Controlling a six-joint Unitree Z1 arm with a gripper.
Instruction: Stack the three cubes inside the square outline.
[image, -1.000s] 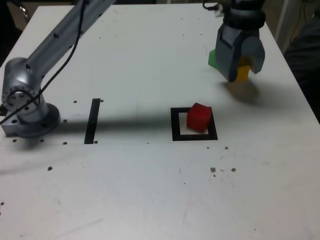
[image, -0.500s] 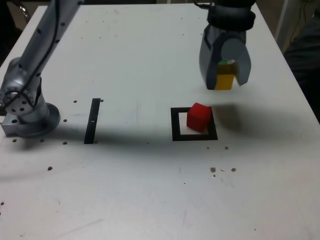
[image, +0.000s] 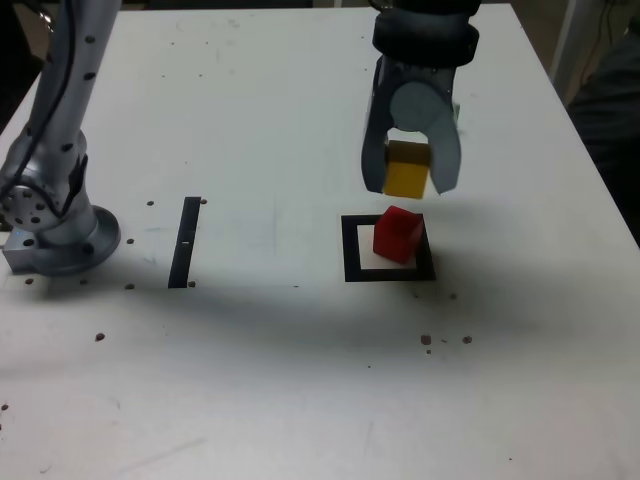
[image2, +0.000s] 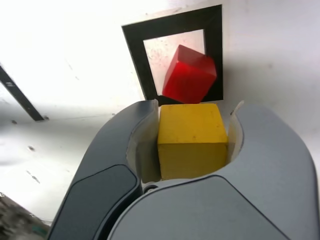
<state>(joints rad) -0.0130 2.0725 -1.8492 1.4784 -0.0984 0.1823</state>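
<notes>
Tool (image: 411, 188) grips unmarked yellow cube (image: 406, 170) above unlabelled red cube (image: 397, 234).

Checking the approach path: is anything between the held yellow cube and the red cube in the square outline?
Nothing. In both views the yellow cube, clamped in the gripper, hangs above the red cube with only open air between them.

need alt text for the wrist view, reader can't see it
A grey gripper fills the foreground, clamped on a yellow cube. Just past it, on a white table, a red cube sits rotated inside a black square outline, lying partly over the border. One end of a black strip shows off to the side.
</notes>
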